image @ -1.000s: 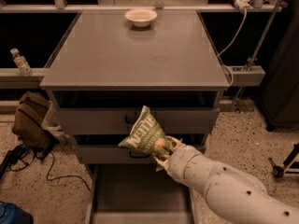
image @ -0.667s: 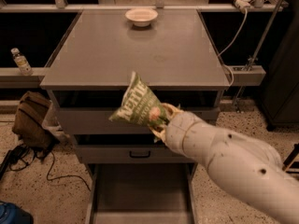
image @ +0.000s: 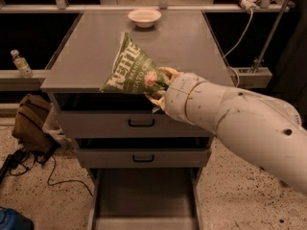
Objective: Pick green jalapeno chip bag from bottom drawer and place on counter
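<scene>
The big grey counter [image: 192,44] sits on top of three drawers. The robot's fat white arm [image: 240,123] comes in from the right, in front of the drawers. The bottom drawer [image: 144,198] is pulled out, low near the floor. The two upper drawers [image: 139,123] have black handles. The green chip bag [image: 132,73] is up in the air, over the front edge of the counter, with one corner pointing up. The gripper [image: 160,87] is at the bag's right end and pinches it tight. A white bowl [image: 144,17] sits at the far end of the counter. A small bottle [image: 21,63] stands far off to the left.
</scene>
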You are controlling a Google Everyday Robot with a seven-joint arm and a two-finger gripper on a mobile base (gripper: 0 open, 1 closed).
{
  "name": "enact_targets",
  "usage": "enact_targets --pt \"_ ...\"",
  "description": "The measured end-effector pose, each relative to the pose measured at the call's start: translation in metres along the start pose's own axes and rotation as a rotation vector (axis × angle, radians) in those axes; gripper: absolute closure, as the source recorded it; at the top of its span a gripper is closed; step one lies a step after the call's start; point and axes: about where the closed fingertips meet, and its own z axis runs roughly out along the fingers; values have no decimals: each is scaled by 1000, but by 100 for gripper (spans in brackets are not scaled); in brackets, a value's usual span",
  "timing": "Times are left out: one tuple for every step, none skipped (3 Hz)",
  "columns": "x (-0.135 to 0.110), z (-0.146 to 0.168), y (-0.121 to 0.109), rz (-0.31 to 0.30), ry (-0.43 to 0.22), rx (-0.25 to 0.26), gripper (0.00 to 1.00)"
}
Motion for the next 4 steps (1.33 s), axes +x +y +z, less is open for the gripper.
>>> enact_targets --pt "0 11 -8 -19 -31 12 100" --pt "17 43 -40 -33 -88 44 100" --pt "31 94 -70 -43 -110 38 100" --pt "44 149 -81 -32 -100 -3 100"
